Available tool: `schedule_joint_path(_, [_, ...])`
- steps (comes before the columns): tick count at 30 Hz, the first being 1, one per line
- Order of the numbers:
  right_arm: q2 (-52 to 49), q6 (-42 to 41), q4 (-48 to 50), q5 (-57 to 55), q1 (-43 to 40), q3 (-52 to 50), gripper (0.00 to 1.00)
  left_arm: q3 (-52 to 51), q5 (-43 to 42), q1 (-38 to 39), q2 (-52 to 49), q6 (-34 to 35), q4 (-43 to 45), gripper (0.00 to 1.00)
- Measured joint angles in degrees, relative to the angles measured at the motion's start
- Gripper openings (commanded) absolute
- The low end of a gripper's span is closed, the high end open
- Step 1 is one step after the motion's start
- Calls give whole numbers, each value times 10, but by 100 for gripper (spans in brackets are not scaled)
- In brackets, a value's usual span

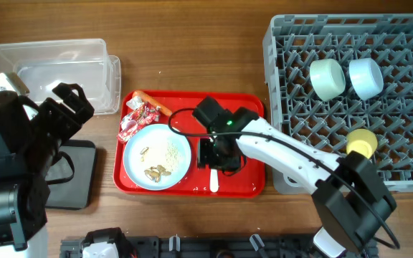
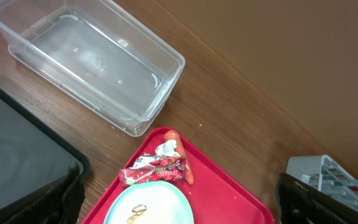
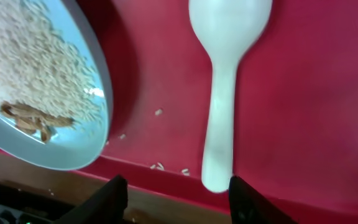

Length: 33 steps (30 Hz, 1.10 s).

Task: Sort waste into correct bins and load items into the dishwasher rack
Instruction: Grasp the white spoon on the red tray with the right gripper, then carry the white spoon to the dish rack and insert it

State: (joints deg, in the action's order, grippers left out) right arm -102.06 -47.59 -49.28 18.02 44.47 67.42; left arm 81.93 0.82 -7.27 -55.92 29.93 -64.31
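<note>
The pale blue plate (image 1: 156, 156) with brownish food scraps (image 1: 155, 172) lies on a red tray (image 1: 249, 107). The red-and-white wrapper (image 1: 136, 122) and the orange carrot piece (image 1: 151, 101) lie at the tray's back left; they show in the left wrist view too, wrapper (image 2: 154, 169) and carrot (image 2: 182, 158). The white spoon (image 3: 225, 93) lies on the tray. My right gripper (image 3: 176, 196) is open just above the spoon's handle end. The mint bowl (image 1: 328, 78), light blue bowl (image 1: 366, 77) and yellow cup (image 1: 361, 142) sit in the grey rack (image 1: 407, 43). My left gripper (image 2: 176, 205) is open and empty. No tissue shows.
The clear tub (image 1: 56, 68) stands at the back left, also in the left wrist view (image 2: 92, 62). The black tray (image 1: 74, 175) lies at the left, partly under my left arm. Rice grains lie on the red tray near the spoon.
</note>
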Motion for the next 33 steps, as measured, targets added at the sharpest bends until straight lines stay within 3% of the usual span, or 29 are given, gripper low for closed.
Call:
schedule_joint_path(8, [-23, -34, 61, 14, -9, -25, 55, 0, 0, 0, 0, 0, 0, 100])
schedule_joint_path(13, [-32, -53, 91, -3, -65, -25, 62, 0, 0, 0, 0, 0, 0, 100])
schedule_joint_path(17, [-34, -13, 140, -23, -73, -26, 56, 0, 0, 0, 0, 0, 0, 100])
schedule_joint_path(33, [-61, 85, 137, -91, -45, -20, 46, 0, 0, 0, 0, 0, 0, 100])
